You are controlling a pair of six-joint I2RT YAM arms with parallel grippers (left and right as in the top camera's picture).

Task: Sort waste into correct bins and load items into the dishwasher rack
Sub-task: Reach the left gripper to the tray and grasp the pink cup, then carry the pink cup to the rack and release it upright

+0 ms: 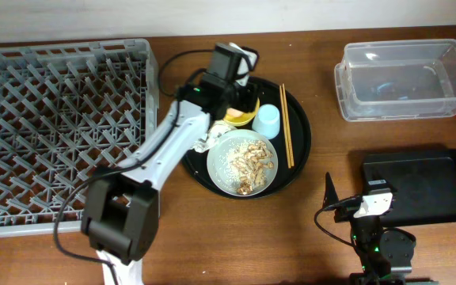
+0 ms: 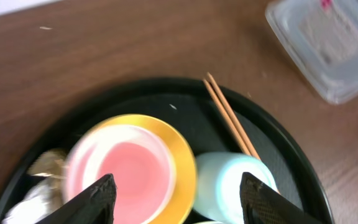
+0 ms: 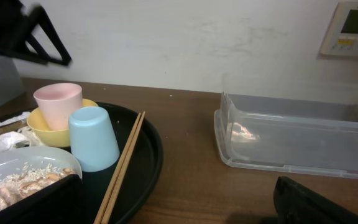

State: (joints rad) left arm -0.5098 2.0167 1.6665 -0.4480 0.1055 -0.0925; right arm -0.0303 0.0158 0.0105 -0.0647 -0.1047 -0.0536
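Note:
On the round black tray (image 1: 301, 150), a small pink cup (image 2: 126, 165) stands inside the yellow bowl (image 2: 182, 162). A light-blue cup (image 1: 267, 120) sits upside down beside them. The chopsticks (image 1: 286, 134) lie along the tray's right side. The grey-blue plate (image 1: 214, 162) holds beige food bits (image 1: 249, 161) and white crumbs. The crumpled napkin (image 1: 204, 142) lies at the plate's left. My left gripper (image 2: 179, 202) is open above the bowl and cups, one finger over the pink cup, the other past the blue cup. My right gripper (image 3: 179, 205) is open and empty, low over the table near the front.
The grey dishwasher rack (image 1: 54, 119) fills the left of the table. The clear tub (image 1: 402, 79) stands at the back right, with the black container (image 1: 422, 186) in front of it. My right arm (image 1: 374, 237) sits at the front left corner of the black container.

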